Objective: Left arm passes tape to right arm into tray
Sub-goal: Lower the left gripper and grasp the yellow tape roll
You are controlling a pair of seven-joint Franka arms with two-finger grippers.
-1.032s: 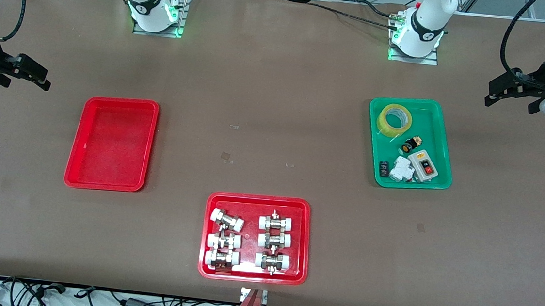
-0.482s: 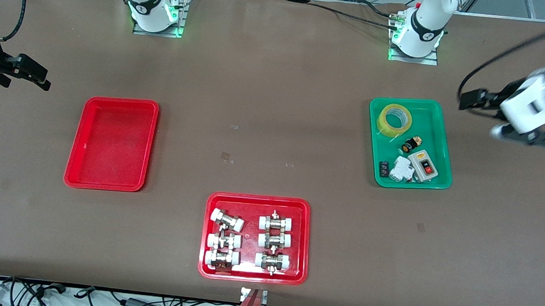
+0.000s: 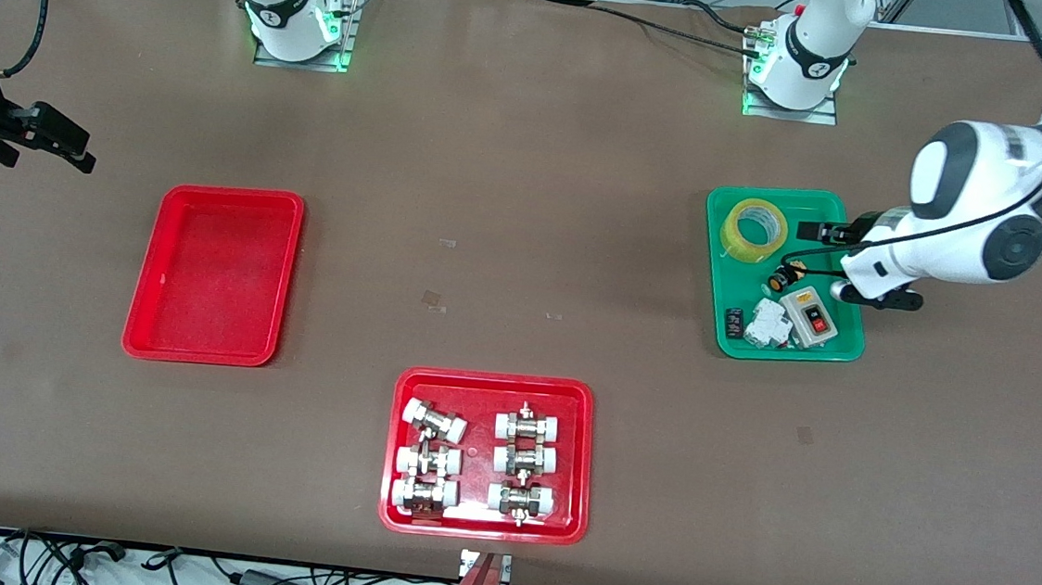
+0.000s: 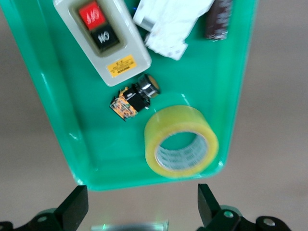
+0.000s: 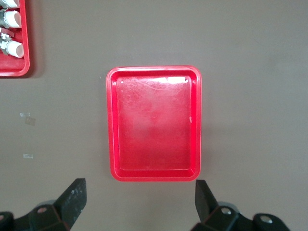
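Legible text on switch box (image 4: 100, 42).

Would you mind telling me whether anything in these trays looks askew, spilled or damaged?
Only one small thing: in the wider red tray, one fitting lies tilted while the other five sit square. The tape lies flat in the green tray, and the red tray looks intact. Nothing has spilled.

A robotics lab: two arm bases (image 3: 291, 19) bolted at the table's (image 3: 510, 189) 12 o'clock edge, sorted fittings (image 3: 480, 461) in trays, cables (image 3: 275, 580) at 6 o'clock.
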